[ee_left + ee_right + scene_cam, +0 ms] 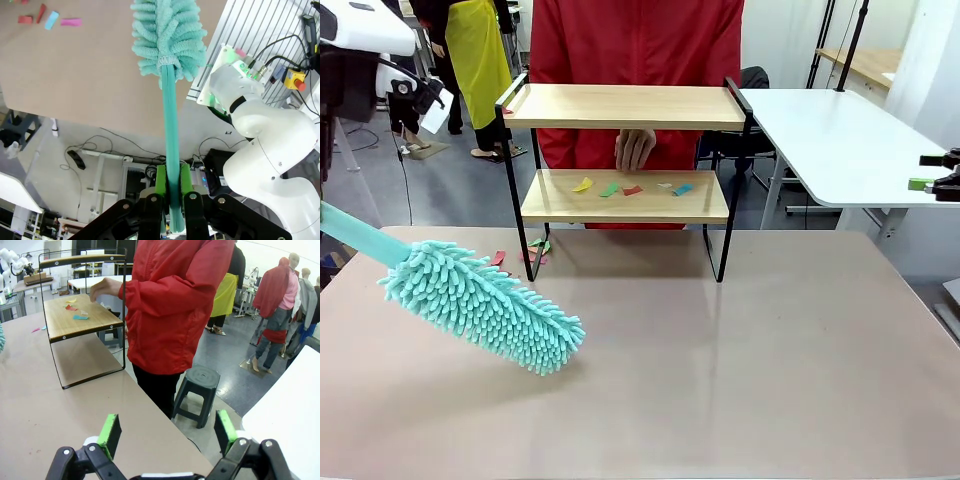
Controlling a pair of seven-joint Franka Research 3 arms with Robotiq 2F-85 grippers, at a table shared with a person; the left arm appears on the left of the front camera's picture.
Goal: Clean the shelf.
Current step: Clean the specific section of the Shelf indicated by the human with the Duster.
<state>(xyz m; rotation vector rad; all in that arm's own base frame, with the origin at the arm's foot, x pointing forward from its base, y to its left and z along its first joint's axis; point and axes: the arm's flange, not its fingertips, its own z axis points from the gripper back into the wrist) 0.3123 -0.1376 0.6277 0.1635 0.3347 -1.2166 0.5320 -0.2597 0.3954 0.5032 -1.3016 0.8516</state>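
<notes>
Before shelf [625, 107], open tabletop [740, 350], duster [470, 300] near left edge

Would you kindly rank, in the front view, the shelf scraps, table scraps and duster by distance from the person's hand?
1. Shelf scraps, lower board, just below the hand.
2. Table scraps, beside the left leg of the shelf.
3. Duster, front left.

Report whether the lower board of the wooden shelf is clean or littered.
Littered: coloured paper scraps lie on the lower light wooden board of the black-framed shelf, below the person's hand.
</notes>
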